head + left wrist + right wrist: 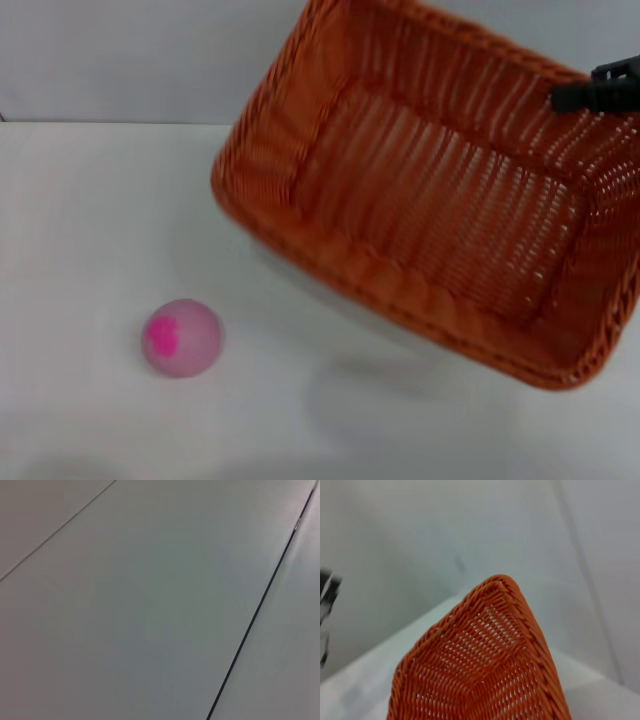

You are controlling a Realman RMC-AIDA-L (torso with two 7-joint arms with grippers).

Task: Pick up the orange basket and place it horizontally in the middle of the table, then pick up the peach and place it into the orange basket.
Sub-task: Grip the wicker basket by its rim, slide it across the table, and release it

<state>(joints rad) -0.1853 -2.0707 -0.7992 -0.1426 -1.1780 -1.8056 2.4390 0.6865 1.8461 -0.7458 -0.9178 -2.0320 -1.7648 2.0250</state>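
Note:
The orange basket (430, 190) hangs tilted above the white table (80, 220) at the right of the head view, its open side facing me and its shadow on the tabletop below. My right gripper (598, 93) shows as a black piece at the basket's far right rim, shut on that rim. The right wrist view looks along one woven corner of the basket (485, 670). The peach (182, 337), pale pink with a magenta patch, lies on the table at the front left, well apart from the basket. My left gripper is out of view.
A grey wall (120, 50) stands behind the table's far edge. The left wrist view shows only plain grey surfaces crossed by a dark seam (260, 605). A blurred dark part (327, 597) sits at the edge of the right wrist view.

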